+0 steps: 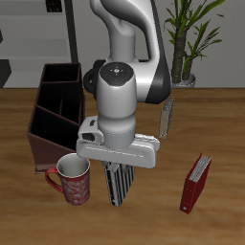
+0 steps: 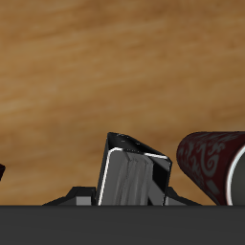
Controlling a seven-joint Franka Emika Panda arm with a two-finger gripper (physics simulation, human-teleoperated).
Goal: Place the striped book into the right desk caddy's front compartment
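the pincer (image 1: 117,168) is clamped on the striped book (image 1: 117,183), which hangs upright above the table (image 1: 225,115), just beside the red mug (image 1: 73,179). the right desk caddy (image 1: 57,110) sits farther back behind the mug. a red book (image 1: 196,183) stands well apart.

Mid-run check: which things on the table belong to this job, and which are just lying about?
Job:
striped book, held in the gripper
right desk caddy

Lying about:
mug, beside the book
red book, standing
narrow grey book, farther back
potted plant
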